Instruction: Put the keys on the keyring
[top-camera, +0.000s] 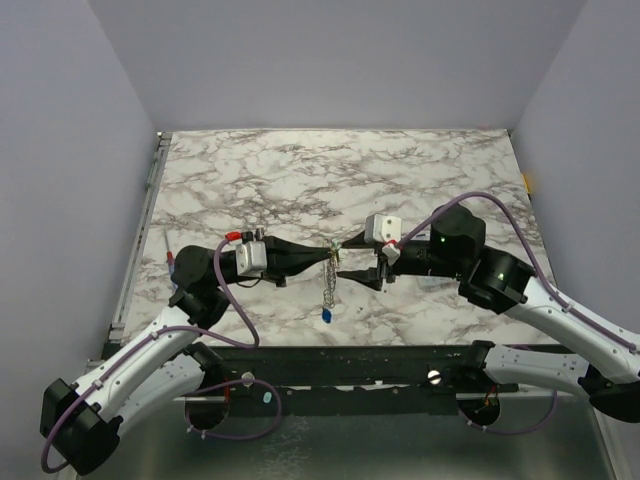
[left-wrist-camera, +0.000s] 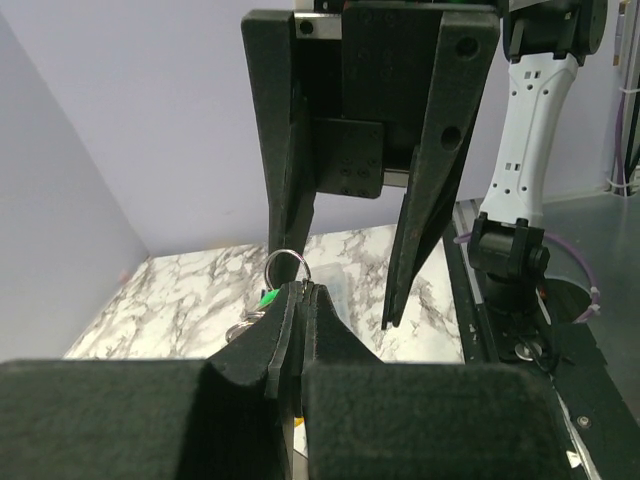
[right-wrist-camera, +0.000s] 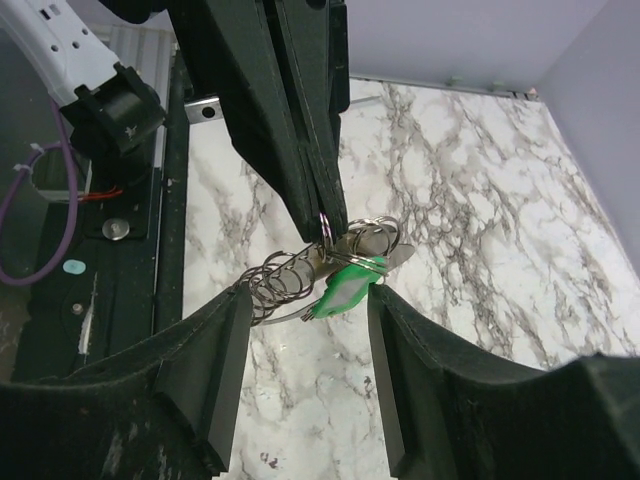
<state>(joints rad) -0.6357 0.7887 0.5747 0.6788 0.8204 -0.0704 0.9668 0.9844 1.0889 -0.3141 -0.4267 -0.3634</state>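
My left gripper (top-camera: 327, 255) is shut on a silver ring of the keyring (right-wrist-camera: 372, 236), holding it above the marble table (top-camera: 300, 170). In the left wrist view its fingertips (left-wrist-camera: 300, 292) pinch that ring (left-wrist-camera: 287, 262). A green key (right-wrist-camera: 346, 285) hangs from the rings, beside a coil of fine chain (right-wrist-camera: 280, 287). In the top view the chain (top-camera: 328, 285) dangles down to a blue key (top-camera: 327, 315). My right gripper (right-wrist-camera: 305, 325) is open, its fingers on either side of the green key and chain, just below them. A bit of a yellow key is in view.
A small red-tipped item (top-camera: 172, 257) lies near the table's left edge. A dark rail (top-camera: 400, 360) runs along the near edge by the arm bases. Lilac walls close in the left, back and right sides.
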